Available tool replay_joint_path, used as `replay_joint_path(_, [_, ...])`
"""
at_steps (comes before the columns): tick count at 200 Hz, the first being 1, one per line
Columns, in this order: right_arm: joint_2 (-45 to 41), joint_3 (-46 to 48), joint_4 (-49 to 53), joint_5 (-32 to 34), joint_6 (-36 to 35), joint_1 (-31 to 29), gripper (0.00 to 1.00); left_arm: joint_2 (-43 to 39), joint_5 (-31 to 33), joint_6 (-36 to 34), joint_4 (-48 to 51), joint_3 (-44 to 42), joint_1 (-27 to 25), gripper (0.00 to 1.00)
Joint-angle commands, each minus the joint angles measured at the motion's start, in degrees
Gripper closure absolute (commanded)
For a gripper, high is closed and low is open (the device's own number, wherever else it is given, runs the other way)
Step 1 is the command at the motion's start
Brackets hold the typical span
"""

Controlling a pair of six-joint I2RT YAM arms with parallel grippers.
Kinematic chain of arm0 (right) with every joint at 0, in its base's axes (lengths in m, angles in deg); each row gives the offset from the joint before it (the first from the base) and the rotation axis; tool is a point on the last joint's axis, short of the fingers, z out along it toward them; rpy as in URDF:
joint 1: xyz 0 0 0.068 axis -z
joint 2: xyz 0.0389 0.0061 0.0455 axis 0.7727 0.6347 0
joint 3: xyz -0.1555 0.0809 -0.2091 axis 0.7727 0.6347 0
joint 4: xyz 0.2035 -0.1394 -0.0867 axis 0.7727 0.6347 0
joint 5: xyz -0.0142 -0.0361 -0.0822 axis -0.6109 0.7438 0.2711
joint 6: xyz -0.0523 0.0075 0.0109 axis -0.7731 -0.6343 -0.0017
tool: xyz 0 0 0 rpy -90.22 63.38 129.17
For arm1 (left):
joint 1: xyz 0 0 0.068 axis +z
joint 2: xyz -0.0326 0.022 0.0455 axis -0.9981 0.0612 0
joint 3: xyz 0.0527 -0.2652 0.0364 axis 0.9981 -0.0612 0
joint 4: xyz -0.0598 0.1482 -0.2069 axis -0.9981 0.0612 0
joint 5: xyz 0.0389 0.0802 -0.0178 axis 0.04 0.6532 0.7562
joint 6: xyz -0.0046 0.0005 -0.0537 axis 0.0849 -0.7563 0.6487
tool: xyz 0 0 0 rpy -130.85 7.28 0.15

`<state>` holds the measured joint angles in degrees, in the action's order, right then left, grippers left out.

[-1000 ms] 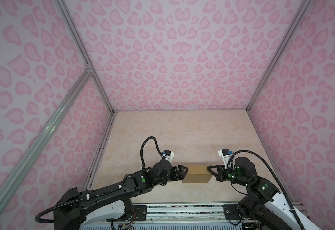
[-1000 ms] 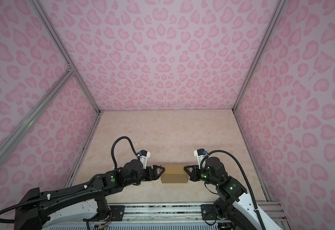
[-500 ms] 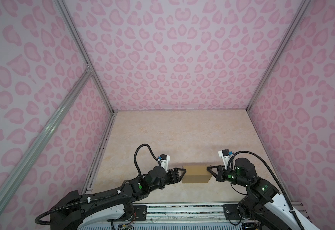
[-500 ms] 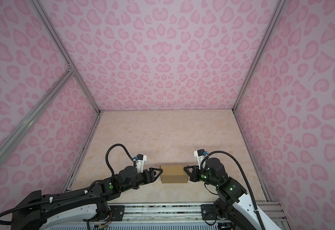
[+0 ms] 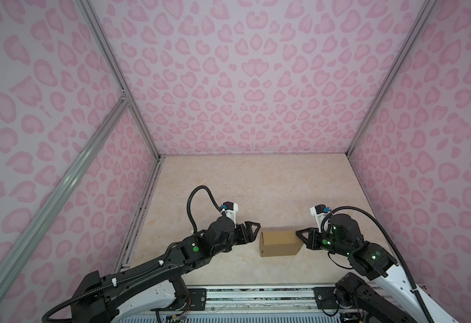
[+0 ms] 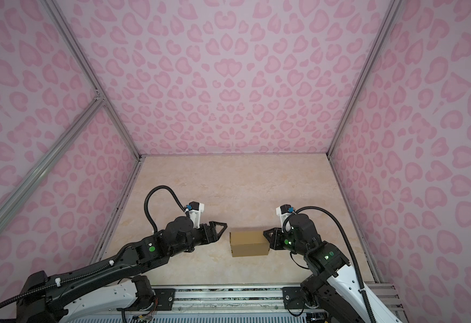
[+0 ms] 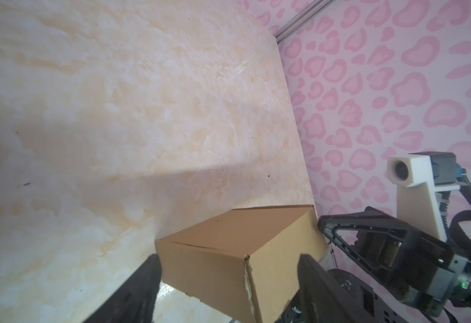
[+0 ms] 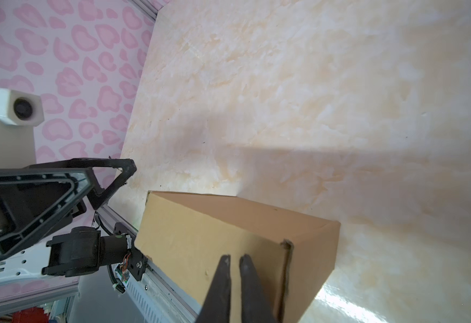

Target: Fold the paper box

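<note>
**Box flanked near the front edge**

While the box (image 5: 280, 242) sits closed on the table (image 5: 256, 181) near its front edge, the left gripper (image 5: 252, 230) waits wide just beside one end. Opposite, the right gripper (image 8: 235, 261), nearly closed and empty, touches the other end, probably steadying it. Bottom flaps are hidden.

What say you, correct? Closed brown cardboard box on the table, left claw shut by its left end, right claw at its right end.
No: the left claw is open; the left wrist view shows its fingers spread wide apart, short of the brown cardboard box. Rest holds.
</note>
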<state>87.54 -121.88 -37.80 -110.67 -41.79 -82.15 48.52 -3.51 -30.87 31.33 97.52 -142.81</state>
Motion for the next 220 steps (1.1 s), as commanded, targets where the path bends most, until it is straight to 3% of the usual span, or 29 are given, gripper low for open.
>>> replay_joint_path(1, [-0.8, -0.8, 4.5, 1.4, -1.6, 0.0, 0.84, -0.2, -2.0, -1.8, 2.2, 0.3, 0.2, 0.21])
replay_joint_path(34, [-3.3, 0.6, 5.8, 1.3, -0.5, -0.1, 0.81, 0.4, -5.1, -0.5, -1.4, -2.6, -0.3, 0.21])
replay_joint_path(106, [-9.1, 5.3, 10.6, 3.2, 2.5, -1.9, 0.87, 3.6, -3.3, -0.5, -3.7, -3.9, -5.8, 0.21])
replay_joint_path(220, [-20.3, 11.8, 16.1, 14.8, 15.9, -16.6, 0.92, 3.2, -0.5, 4.5, -10.8, -13.3, -9.9, 0.21])
